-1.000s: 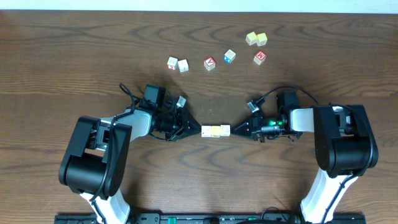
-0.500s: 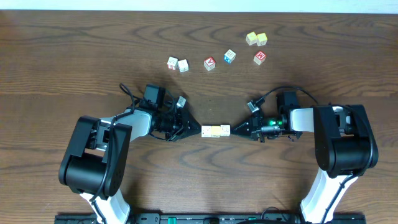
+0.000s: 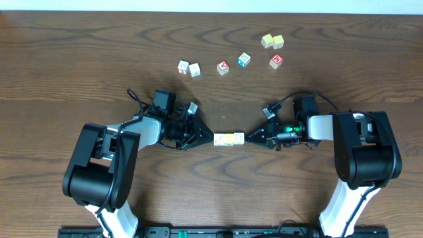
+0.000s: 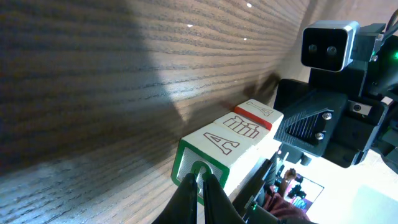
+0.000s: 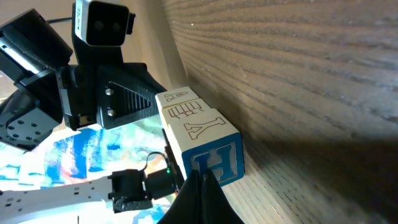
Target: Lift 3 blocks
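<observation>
Overhead, the 3 blocks (image 3: 229,139) sat too small to read their tops; letters on the loose cubes (image 3: 223,67) blurred too.

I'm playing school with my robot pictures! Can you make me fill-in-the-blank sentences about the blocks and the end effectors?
The row of blocks at mid-table has ___ blocks.
The left end effector and the right end effector press its two ends; both are ___, not open.
In the right wrist view, the nearest block shows a blue letter ___.
Missing words: three; shut; H.
</observation>
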{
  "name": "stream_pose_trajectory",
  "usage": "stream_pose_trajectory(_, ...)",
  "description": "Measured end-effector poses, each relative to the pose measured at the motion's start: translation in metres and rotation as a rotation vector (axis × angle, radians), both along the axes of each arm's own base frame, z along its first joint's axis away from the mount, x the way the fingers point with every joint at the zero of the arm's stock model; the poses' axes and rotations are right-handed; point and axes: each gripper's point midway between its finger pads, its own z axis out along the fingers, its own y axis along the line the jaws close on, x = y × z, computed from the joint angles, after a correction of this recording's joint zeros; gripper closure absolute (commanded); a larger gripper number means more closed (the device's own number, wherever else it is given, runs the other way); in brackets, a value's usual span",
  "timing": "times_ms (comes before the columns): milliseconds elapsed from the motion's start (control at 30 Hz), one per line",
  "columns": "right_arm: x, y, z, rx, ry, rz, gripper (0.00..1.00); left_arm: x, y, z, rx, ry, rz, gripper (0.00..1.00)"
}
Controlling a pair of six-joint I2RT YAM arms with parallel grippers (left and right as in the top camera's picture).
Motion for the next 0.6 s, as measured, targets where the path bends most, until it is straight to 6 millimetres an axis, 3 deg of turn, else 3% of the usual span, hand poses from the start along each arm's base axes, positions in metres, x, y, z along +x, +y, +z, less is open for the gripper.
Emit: stream_pose_trajectory(600, 0.0013, 0.0014, -0.0002, -0.009, 0.016, -0.007, 0.99, 0.0002, -0.0015, 0.0044, -0.029, -0.001, -0.005, 0.93)
